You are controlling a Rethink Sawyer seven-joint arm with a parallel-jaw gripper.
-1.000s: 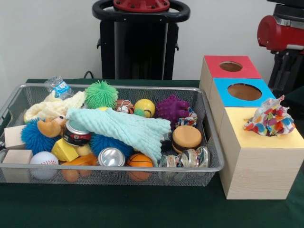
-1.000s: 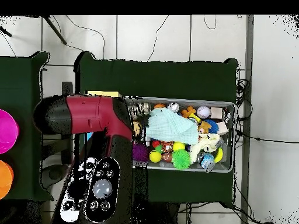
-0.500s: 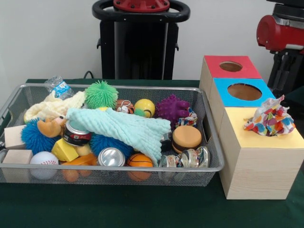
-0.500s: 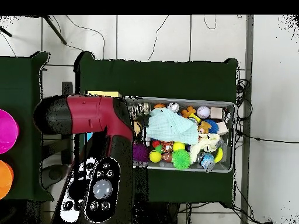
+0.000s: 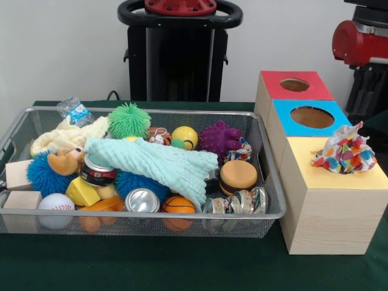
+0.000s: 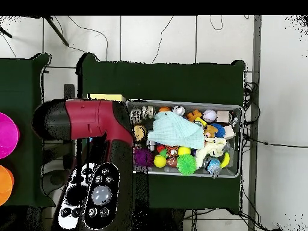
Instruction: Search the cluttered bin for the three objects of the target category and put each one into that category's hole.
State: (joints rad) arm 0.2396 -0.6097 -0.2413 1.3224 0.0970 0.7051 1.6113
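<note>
No readable lettering on cans or bottle label; polka-dot cloth [image 5: 344, 151] sat bunched at the yellow box's hole [image 5: 339, 168], another [image 5: 240, 150] in the bin [image 5: 145, 216] mid-tabletop; red arm [image 6: 90, 120] shifted slightly since earlier; end effector visible, state impossible to tell.

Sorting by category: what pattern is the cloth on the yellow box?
White cloth with multicoloured polka dots, clearest in the front view.
</note>
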